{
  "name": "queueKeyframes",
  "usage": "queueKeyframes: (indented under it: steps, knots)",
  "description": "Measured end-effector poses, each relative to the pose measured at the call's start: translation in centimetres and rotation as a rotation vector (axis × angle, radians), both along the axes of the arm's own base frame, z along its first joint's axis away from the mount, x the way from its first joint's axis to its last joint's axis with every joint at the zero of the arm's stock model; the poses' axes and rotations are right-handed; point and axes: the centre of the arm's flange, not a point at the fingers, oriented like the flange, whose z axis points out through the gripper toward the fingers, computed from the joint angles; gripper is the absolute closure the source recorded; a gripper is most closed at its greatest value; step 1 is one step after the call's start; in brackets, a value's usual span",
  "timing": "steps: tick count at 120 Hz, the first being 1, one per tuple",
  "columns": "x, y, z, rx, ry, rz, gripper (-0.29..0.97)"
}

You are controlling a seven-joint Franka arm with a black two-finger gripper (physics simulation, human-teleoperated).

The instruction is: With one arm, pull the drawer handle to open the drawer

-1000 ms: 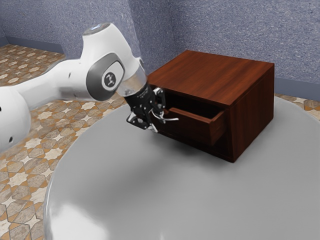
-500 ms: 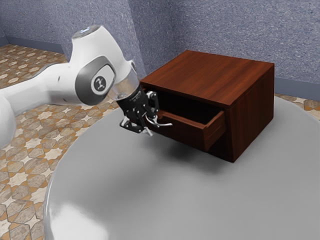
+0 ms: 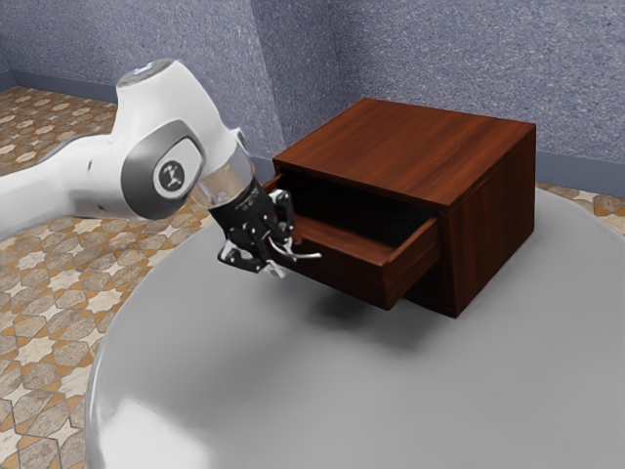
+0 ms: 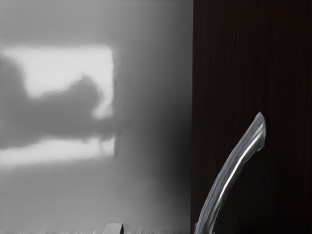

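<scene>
A dark wooden cabinet (image 3: 415, 166) stands on the round grey table (image 3: 322, 391). Its single drawer (image 3: 352, 256) is pulled well out toward the exterior view's left. My black gripper (image 3: 276, 250) is at the drawer's front, shut on the silver handle (image 3: 296, 252). In the wrist view the curved metal handle (image 4: 234, 175) runs up from under my hand against the dark drawer front (image 4: 251, 73), with the grey table (image 4: 73, 185) beside it.
The white arm (image 3: 117, 176) reaches in from the exterior view's left. A patterned tile floor (image 3: 49, 293) lies beyond the table's edge, and grey walls stand behind the cabinet. Open table surface spreads in front of the drawer.
My gripper has moved toward the exterior view's left with the handle in it, and the drawer has slid further out of the cabinet.
</scene>
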Motion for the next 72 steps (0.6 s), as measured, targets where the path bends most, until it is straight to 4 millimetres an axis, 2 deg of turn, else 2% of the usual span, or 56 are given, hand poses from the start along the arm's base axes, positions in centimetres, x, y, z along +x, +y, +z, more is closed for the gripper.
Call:
queueKeyframes:
  steps: [72]
  knots:
    - [-4.1,0.3,0.5,-0.018,-0.01,0.031,0.59]
